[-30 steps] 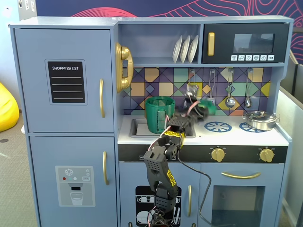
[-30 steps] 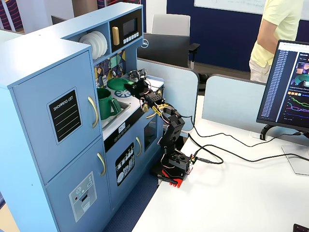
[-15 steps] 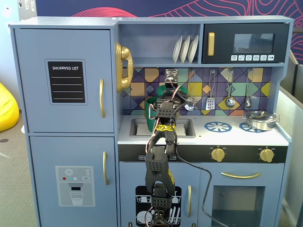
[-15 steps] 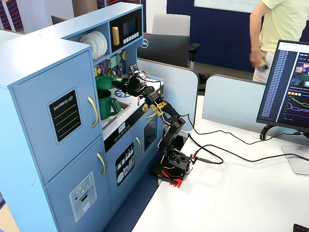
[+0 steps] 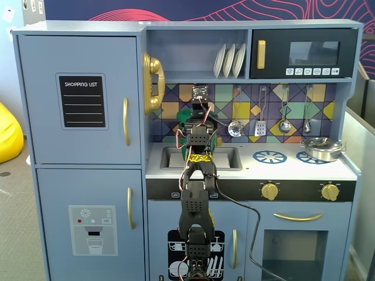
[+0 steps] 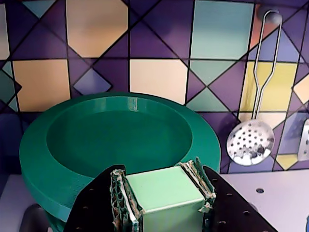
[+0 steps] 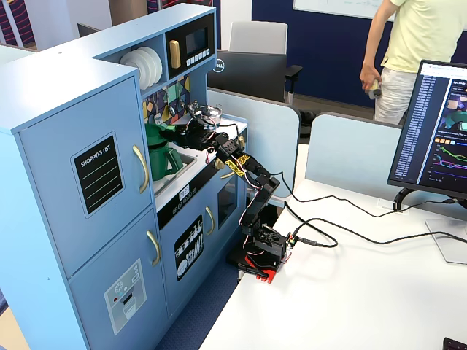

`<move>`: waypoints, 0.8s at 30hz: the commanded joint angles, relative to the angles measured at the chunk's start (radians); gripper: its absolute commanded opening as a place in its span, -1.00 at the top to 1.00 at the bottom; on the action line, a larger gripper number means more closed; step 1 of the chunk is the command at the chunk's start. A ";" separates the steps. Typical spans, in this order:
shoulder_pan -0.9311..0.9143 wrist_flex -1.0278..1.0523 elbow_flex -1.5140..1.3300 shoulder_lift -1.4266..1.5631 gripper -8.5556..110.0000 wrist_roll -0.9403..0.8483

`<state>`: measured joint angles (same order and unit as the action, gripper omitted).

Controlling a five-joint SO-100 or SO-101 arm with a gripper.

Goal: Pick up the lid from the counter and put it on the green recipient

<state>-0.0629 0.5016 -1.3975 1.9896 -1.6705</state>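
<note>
Now the gripper point(image 6: 163, 199) squeezes the light-green knob point(image 6: 166, 193) of the lid tight between its two padded fingers point(image 6: 120, 203), holding it just above the open top of the green pot point(image 6: 120, 133).

Shiny silver metal pot point(image 5: 321, 148) at four o'clock on the counter, white plates point(image 5: 229, 60) at one o'clock, perforated steel skimmer point(image 6: 251, 142) at three o'clock.

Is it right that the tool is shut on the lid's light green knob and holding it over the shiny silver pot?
Not quite. The tool is shut on the lid's light green knob, but the wrist view shows it over the open mouth of the green recipient, not the silver pot, which sits far right on the stove in a fixed view.
</note>
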 commanded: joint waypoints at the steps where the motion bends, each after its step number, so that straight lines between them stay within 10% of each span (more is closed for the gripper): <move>1: 0.009 0.003 0.064 0.051 0.86 -0.017; 24: -0.015 0.012 -0.075 0.086 0.86 -0.025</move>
<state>-0.0752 0.5354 -1.4696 2.0126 -1.6858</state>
